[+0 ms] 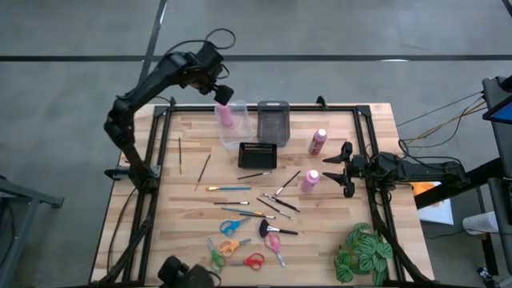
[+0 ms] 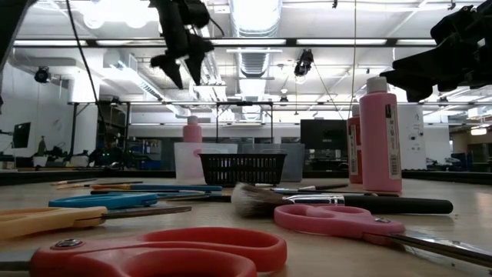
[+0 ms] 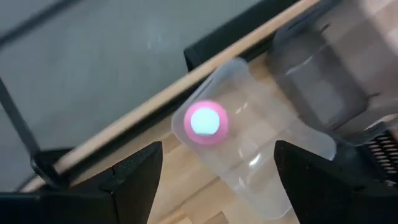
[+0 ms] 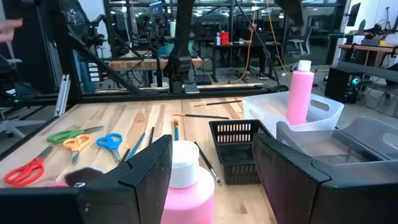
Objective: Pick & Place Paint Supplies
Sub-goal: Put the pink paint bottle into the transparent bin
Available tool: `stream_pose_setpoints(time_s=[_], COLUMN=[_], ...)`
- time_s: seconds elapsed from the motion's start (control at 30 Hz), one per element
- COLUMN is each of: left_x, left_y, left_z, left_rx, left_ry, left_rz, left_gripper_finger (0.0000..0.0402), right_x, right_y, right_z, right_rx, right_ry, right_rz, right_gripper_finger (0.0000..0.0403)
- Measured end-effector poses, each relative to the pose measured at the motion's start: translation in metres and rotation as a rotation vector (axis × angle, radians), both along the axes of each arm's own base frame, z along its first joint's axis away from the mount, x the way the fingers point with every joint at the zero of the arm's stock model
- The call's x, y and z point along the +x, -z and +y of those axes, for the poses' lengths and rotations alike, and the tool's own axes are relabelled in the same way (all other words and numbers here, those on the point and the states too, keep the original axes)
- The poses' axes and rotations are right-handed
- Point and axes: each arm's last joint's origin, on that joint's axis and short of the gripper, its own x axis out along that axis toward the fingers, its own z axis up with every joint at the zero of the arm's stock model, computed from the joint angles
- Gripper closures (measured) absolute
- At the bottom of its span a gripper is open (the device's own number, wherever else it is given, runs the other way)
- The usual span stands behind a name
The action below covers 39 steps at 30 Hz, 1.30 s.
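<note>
One pink bottle (image 1: pixel 225 114) with a white cap stands upright in the clear bin (image 1: pixel 234 134) at the table's far side. My left gripper (image 1: pixel 224 94) hangs open above it, touching nothing; its wrist view looks down on the bottle's cap (image 3: pixel 206 122). Two more pink bottles (image 1: pixel 318 142) (image 1: pixel 310 181) stand upright on the table to the right. My right gripper (image 1: pixel 346 170) waits open at the right, the nearer bottle (image 4: pixel 185 180) just ahead of its fingers. Paintbrushes (image 1: pixel 240 188) lie scattered mid-table, and several scissors (image 1: pixel 232 246) lie near the front edge.
A grey bin (image 1: pixel 273 122) stands beside the clear one, and a small black basket (image 1: pixel 258 154) stands in front of them. A green leafy plant (image 1: pixel 364 254) sits at the near right corner. Black frame rails (image 1: pixel 164 152) run along both table sides.
</note>
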Motion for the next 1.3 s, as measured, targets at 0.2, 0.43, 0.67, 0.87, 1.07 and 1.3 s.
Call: stream_pose_setpoints(time_s=[0.2, 0.43, 0.67, 0.87, 1.07, 1.3], left_x=[-0.013, -0.027, -0.067, -0.114, -0.148, -0.169], left_y=[-0.031, -0.051, -0.041, -0.019, 0.013, 0.031], left_z=[-0.018, -0.055, -0.096, -0.133, -0.164, -0.183], left_rx=[0.088, 0.185, 0.361, 0.437, 0.420, 0.592], left_ry=[0.042, 0.157, 0.225, 0.244, 0.258, 0.412], left_rz=[-0.114, -0.199, -0.400, -0.600, -0.711, -0.822], left_gripper_finger=[0.0091, 0.0091, 0.0091, 0.0091, 0.0091, 0.0091], right_x=[0.000, 0.000, 0.000, 0.000, 0.000, 0.000], right_y=[0.000, 0.000, 0.000, 0.000, 0.000, 0.000], right_z=[0.000, 0.000, 0.000, 0.000, 0.000, 0.000], right_rx=[0.002, 0.000, 0.001, 0.000, 0.000, 0.000], right_ry=[0.000, 0.000, 0.000, 0.000, 0.000, 0.000], right_rz=[0.000, 0.000, 0.000, 0.000, 0.000, 0.000], right_gripper_finger=[0.0181, 0.0181, 0.0181, 0.0181, 0.0181, 0.0181])
